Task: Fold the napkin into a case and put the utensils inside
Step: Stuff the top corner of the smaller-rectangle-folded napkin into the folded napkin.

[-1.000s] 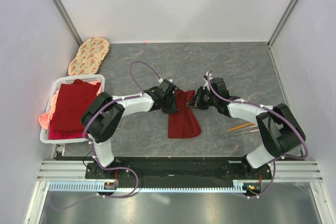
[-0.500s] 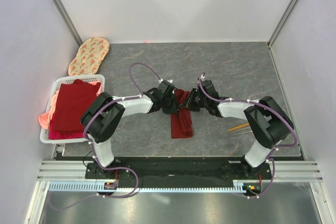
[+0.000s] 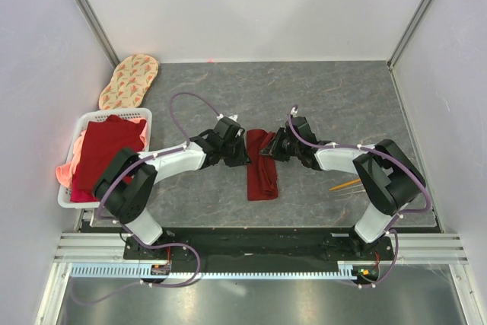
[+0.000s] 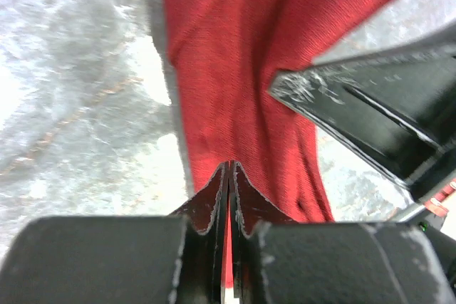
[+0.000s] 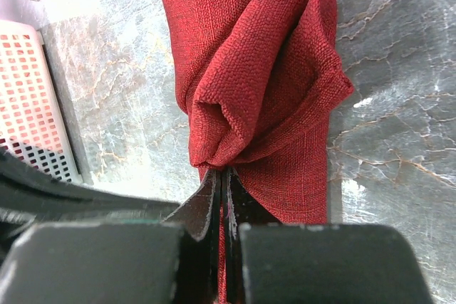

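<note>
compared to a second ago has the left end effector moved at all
Yes. The left end effector has shifted left, toward the white basket, and is still shut, but holds nothing.

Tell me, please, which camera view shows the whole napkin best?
The top external view: only there does the napkin show at full length, as a narrow folded strip. The left wrist view shows just a stretch of cloth at the left gripper. The right wrist view shows a bunched end at the right gripper.
</note>
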